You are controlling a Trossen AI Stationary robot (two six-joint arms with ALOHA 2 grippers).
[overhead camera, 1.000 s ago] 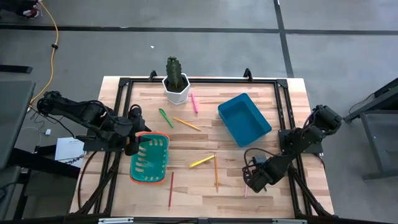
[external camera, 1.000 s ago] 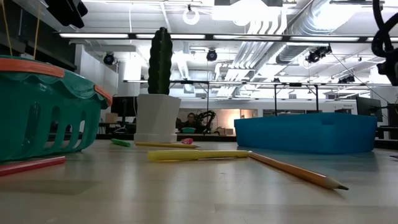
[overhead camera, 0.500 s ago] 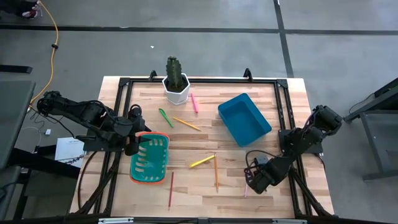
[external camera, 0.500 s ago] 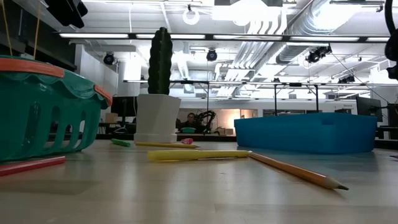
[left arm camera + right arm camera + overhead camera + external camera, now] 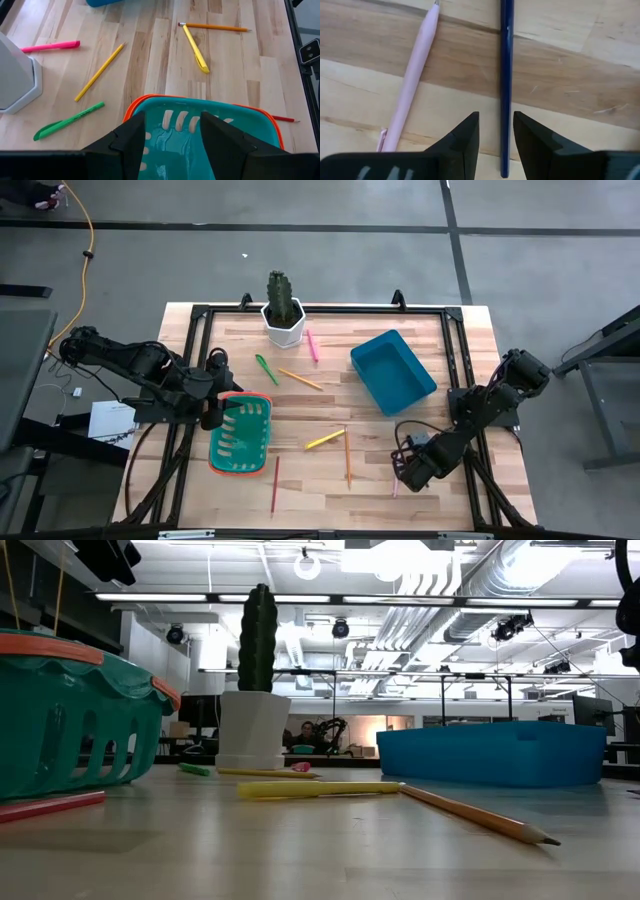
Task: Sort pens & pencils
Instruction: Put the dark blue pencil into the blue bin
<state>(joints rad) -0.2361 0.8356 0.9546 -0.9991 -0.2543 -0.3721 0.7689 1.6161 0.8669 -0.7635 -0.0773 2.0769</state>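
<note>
Overhead, right end effector (image 5: 495,137), fingers apart, hides the dark blue pencil (image 5: 505,85) & pink pen (image 5: 410,82) beneath it.

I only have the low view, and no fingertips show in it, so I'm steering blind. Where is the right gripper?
Observer: The right gripper is low over the table near the corner on its own arm's side, at the end away from the cactus and clear of the blue bin.
Operator: What lies under it?
Observer: A dark blue stick runs straight into the gap between its open fingers. A pale pink stick lies beside it, outside them.
Operator: And the left one?
Observer: The left gripper hangs open over the teal basket, holding nothing.
</note>
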